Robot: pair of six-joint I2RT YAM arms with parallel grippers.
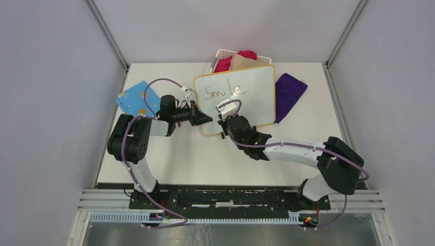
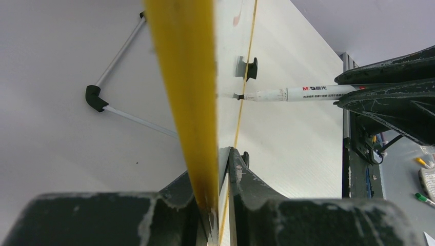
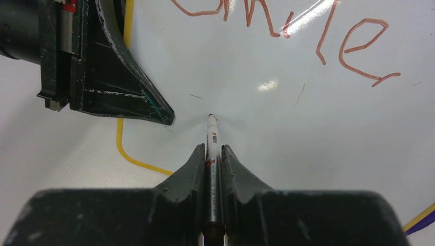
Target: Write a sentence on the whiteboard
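The whiteboard (image 1: 256, 84) with its yellow-orange rim lies at the back middle of the table. One red word, "Smile," (image 1: 224, 91), is the only part of the sentence on it; it also shows in the right wrist view as red letters (image 3: 354, 46). My left gripper (image 1: 205, 119) is shut on the whiteboard's left rim (image 2: 190, 102), pinching the edge. My right gripper (image 1: 225, 114) is shut on a white marker (image 3: 211, 141). The marker's tip (image 3: 210, 117) touches the board below the word. The marker (image 2: 302, 93) also shows in the left wrist view, tip on the board.
A white basket (image 1: 225, 54) with pink and tan cloth stands behind the whiteboard. A purple cloth (image 1: 288, 92) lies against the board's right edge. A blue sheet with printed pictures lies at the left. Metal frame posts stand at the table's back corners.
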